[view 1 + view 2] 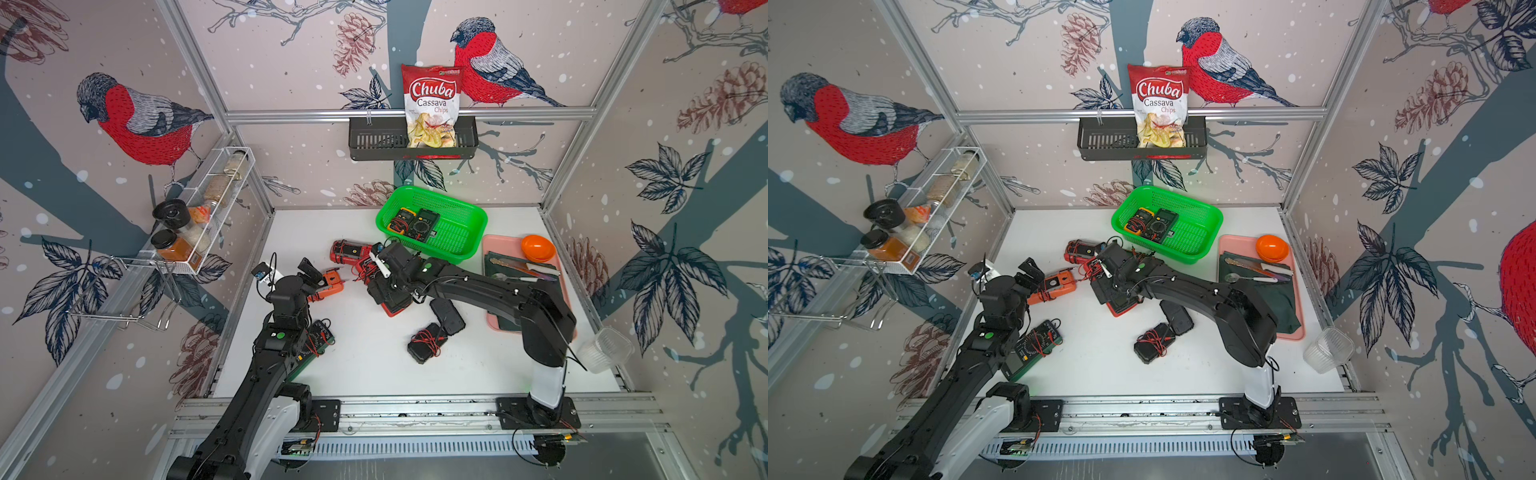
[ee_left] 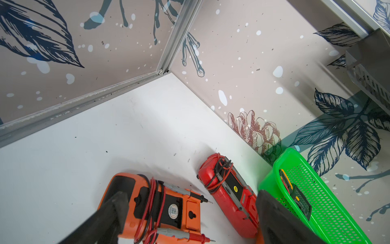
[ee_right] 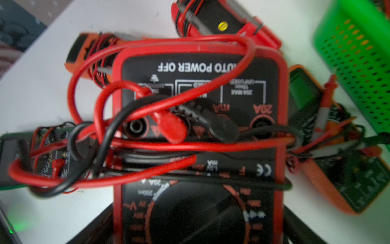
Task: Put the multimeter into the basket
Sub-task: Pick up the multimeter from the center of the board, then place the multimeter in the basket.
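The green basket (image 1: 459, 239) sits at one o'clock on the white table (image 1: 365, 365). In both top views the right gripper (image 1: 384, 291) mostly hides the red multimeter (image 3: 198, 126), at the basket's seven o'clock. Its wrist view shows the meter up close, but I cannot tell if it is gripped. The left gripper (image 2: 190, 209) spreads wide over an orange multimeter (image 2: 168, 209).

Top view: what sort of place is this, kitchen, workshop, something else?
Probably a staged robot test cell: an aluminium frame holds bird-print wall panels, the left arm and right arm mount on a rail, and props mix a basket of multimeters with a chips bag.
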### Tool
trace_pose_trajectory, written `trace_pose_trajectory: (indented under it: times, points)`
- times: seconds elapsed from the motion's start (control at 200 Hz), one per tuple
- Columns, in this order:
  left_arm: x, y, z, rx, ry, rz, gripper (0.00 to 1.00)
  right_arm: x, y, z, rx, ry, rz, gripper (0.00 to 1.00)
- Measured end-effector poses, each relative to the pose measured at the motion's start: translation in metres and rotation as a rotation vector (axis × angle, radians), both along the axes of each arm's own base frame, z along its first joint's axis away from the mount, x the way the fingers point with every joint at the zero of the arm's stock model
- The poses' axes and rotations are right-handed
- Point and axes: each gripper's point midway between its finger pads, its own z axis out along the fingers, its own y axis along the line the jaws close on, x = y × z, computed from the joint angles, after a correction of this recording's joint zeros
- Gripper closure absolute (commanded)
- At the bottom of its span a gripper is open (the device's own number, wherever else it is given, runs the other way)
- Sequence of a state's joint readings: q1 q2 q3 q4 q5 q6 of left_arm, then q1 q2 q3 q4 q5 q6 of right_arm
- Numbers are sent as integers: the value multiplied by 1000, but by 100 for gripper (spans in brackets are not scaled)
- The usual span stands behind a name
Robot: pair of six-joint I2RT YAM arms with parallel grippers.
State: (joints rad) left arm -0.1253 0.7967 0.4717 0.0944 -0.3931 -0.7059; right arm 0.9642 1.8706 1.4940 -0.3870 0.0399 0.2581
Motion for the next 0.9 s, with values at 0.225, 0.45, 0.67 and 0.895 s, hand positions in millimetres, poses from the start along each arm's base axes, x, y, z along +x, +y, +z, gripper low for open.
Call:
trace_pose_trajectory:
  times: [0.225, 0.45, 0.67, 0.895]
  points:
    - [3, -4, -4, -1, 11, -26, 2, 53, -54, 49, 154, -56, -241, 100]
    - [10, -12, -9, -2, 25, -65, 2, 129, -142, 73, 246, -119, -597, 100]
    - [16, -20, -16, -1, 44, -114, 2, 175, -186, 71, 276, -155, -808, 100]
    - [20, -29, -27, 0, 80, -169, 2, 226, -196, 73, 282, -231, -953, 100]
